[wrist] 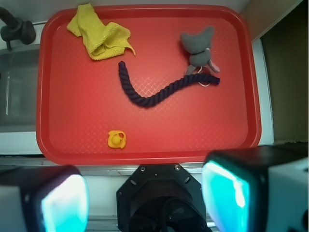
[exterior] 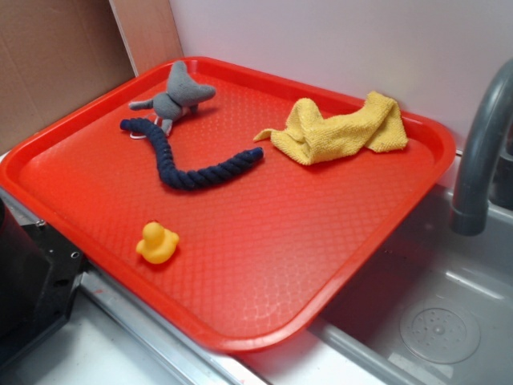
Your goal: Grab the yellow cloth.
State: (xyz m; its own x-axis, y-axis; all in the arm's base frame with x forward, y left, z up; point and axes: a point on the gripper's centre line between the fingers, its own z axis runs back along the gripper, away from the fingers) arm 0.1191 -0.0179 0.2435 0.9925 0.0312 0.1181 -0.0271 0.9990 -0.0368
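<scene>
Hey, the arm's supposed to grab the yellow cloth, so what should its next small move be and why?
Probably carry the hand forward across the tray toward the cloth. In the wrist view the open fingers sit at the tray's near edge, while the cloth lies bunched in the far corner, beyond the duck and rope.

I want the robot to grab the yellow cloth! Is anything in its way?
Nothing blocks it. The gripper is open, high above the tray's near edge. The yellow cloth lies uncovered in a far corner; the duck and rope sit lower, easy to pass over.
</scene>
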